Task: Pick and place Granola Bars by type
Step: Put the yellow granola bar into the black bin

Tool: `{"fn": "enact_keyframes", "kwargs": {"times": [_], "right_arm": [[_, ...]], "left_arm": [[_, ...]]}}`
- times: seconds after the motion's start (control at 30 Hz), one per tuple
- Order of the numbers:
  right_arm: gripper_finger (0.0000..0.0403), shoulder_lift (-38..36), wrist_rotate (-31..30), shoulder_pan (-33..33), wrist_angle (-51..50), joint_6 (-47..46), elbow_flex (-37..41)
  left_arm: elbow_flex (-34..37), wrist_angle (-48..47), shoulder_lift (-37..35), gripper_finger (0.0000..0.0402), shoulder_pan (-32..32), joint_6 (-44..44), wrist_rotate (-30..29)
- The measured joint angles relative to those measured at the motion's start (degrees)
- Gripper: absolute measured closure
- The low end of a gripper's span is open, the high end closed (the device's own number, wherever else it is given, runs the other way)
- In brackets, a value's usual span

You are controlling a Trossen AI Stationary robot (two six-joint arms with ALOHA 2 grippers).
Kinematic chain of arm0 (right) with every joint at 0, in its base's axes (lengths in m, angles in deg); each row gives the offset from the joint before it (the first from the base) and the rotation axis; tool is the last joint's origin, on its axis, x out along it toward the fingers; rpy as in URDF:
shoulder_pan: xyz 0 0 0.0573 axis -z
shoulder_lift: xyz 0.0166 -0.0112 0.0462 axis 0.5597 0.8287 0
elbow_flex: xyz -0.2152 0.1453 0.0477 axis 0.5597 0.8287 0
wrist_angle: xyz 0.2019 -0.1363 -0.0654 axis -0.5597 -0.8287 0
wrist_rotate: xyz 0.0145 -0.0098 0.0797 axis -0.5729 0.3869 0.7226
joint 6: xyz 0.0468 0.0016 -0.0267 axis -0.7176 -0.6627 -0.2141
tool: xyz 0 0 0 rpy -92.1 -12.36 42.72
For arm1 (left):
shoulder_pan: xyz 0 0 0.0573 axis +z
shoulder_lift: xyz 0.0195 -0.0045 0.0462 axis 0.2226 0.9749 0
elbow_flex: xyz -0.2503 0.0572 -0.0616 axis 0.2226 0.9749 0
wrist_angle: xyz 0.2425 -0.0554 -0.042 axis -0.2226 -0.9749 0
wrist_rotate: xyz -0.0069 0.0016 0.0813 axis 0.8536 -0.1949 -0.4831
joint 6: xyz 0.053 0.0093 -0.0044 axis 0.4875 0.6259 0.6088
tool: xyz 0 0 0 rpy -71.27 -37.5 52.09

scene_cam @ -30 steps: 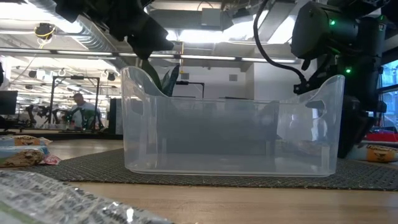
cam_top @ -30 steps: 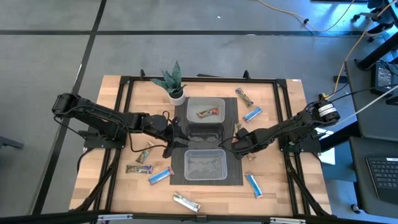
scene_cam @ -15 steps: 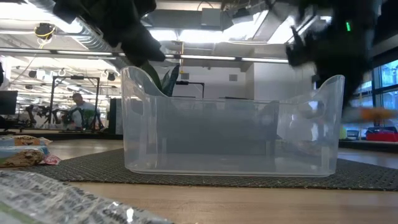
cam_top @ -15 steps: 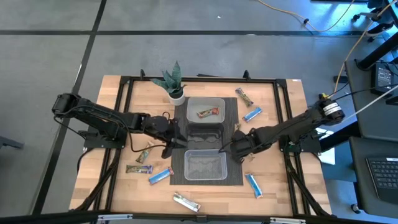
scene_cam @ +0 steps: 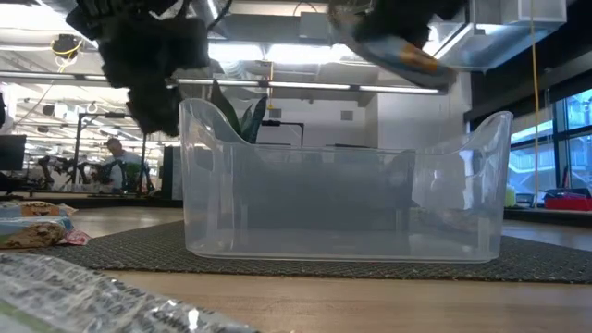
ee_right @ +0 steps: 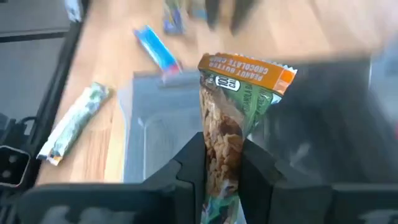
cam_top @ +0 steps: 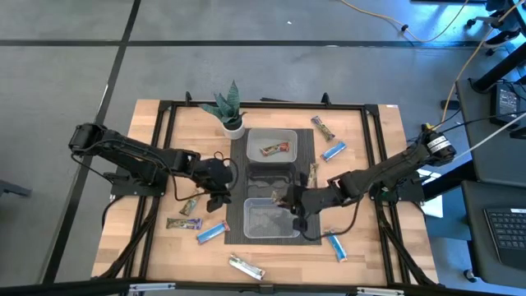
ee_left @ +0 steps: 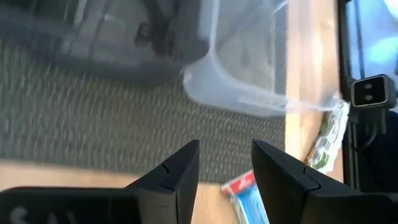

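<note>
My right gripper (cam_top: 291, 201) hovers over the near clear bin (cam_top: 256, 228), shut on a green and orange granola bar (ee_right: 233, 99), which also shows high up in the low view (scene_cam: 407, 54). My left gripper (cam_top: 220, 186) is open above the mat's left edge, over a blue bar (ee_left: 249, 190) in its wrist view. A brown-red bar (cam_top: 275, 149) lies flat in the far bin (cam_top: 251, 136). Other bars lie flat on the wood: blue (cam_top: 212, 232), brown (cam_top: 184, 223), silver-white (cam_top: 246, 267), blue (cam_top: 335, 244), blue (cam_top: 333, 151) and brown (cam_top: 325, 127). My right gripper pinches the granola bar between its two fingers (ee_right: 189, 165), on the bar's green lower half (ee_right: 225, 155). The bar runs on forward past the fingertips, with its orange end (ee_right: 249, 70) free. It is lifted clear, above the near bin (ee_right: 155, 143).
A potted green plant (cam_top: 228, 111) stands at the far edge, left of the far bin. The three bins sit on a dark mat (cam_top: 308, 152) at the table's middle. A black frame rail (cam_top: 164, 156) runs round the table. One more bar (cam_top: 191, 204) lies left of the mat.
My right gripper lifted the green and orange bar off the wood right of the mat and carried it up and toward the table's left, to a place over the near bin. My left gripper drew back a little toward the table's left edge.
</note>
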Motion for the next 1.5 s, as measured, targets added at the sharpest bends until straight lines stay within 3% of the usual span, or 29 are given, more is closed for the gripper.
{"fn": "enact_keyframes", "kwargs": {"times": [0.27,0.57,0.8,1.3,1.5], "right_arm": [[0.0331,0.4,-4.9,6.4,3.4,12.6,0.0],[0.0333,6.3,-4.1,12.9,3.7,16.2,0.5],[0.0334,10.2,-4.0,14.8,4.2,19.0,0.5],[0.0334,11.2,-4.0,15.1,4.3,22.1,0.5],[0.0334,12.7,1.4,15.1,5.0,22.2,0.5]], "left_arm": [[0.0,-10.8,0.0,0.0263,0.0,-9.6,3.1],[0.0,-12.4,0.0,0.0263,0.0,-9.1,2.6],[0.0,-12.4,0.0,0.0263,0.0,-9.4,2.6],[0.0,-12.4,0.0,0.0263,0.0,-9.5,2.5],[0.0,-12.4,0.0,0.0263,0.0,-9.5,2.4]]}}
